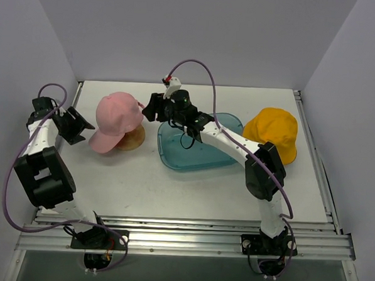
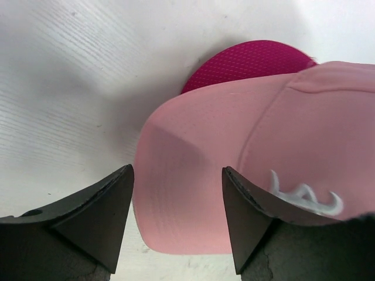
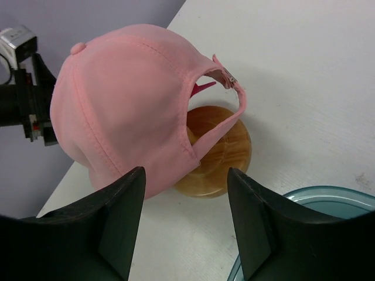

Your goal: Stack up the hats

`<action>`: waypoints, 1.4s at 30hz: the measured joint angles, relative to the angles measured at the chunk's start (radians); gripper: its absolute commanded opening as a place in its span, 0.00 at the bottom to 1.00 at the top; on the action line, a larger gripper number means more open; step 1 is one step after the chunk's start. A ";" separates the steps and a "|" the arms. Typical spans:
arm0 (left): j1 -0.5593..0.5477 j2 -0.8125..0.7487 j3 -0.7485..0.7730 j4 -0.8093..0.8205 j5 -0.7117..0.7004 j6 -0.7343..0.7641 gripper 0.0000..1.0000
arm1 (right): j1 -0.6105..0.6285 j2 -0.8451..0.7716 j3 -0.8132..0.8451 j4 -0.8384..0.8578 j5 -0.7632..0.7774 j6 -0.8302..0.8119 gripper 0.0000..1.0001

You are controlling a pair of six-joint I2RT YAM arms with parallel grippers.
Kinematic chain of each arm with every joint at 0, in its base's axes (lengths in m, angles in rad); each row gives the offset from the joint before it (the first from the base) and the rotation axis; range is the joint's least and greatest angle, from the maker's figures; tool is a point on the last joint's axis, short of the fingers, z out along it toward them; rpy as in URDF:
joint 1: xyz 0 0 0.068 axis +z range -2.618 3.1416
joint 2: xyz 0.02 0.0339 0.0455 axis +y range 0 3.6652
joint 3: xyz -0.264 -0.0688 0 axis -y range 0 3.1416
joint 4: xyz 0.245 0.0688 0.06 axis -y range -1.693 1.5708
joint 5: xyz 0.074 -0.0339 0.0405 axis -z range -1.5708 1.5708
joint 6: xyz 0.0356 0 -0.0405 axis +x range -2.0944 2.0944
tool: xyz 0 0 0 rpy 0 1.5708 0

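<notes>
A pale pink hat (image 1: 116, 118) sits over a wooden stand (image 1: 133, 139) at the left middle of the table. In the left wrist view its magenta lining shows past the brim. A sliver of that magenta lining (image 3: 202, 88) peeks through the pink hat's back opening in the right wrist view. A yellow-orange hat (image 1: 273, 133) lies at the right. My left gripper (image 1: 84, 130) (image 2: 177, 168) is open just left of the brim and holds nothing. My right gripper (image 1: 145, 107) (image 3: 186, 171) is open behind the pink hat, also holding nothing.
A translucent teal tray (image 1: 193, 154) (image 3: 316, 199) lies between the stand and the yellow-orange hat, under my right forearm. The stand's disc base (image 3: 214, 155) shows below the pink hat's back strap. White walls close the table on three sides.
</notes>
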 measured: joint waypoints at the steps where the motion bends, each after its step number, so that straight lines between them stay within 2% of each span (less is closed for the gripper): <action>1: -0.003 -0.018 0.000 0.003 -0.004 -0.003 0.70 | 0.000 0.000 -0.012 0.009 0.008 0.016 0.53; 8: -0.043 -0.107 -0.010 0.022 -0.058 -0.032 0.70 | 0.000 0.000 -0.045 0.026 0.032 0.085 0.51; 15: -0.046 -0.208 -0.201 0.130 -0.104 -0.112 0.68 | 0.000 0.000 -0.050 0.063 0.032 0.132 0.50; 19: -0.057 -0.174 -0.254 0.169 -0.132 -0.151 0.67 | 0.000 0.000 -0.055 0.080 0.032 0.140 0.50; 31: -0.139 -0.067 -0.248 0.244 -0.232 -0.205 0.67 | -0.004 0.000 -0.063 0.084 0.023 0.135 0.49; 36: -0.140 -0.031 -0.231 0.250 -0.259 -0.216 0.67 | -0.014 0.000 -0.062 0.092 -0.002 0.138 0.45; 42: -0.139 -0.019 -0.204 0.245 -0.272 -0.215 0.67 | -0.028 0.046 0.018 0.097 -0.030 0.162 0.44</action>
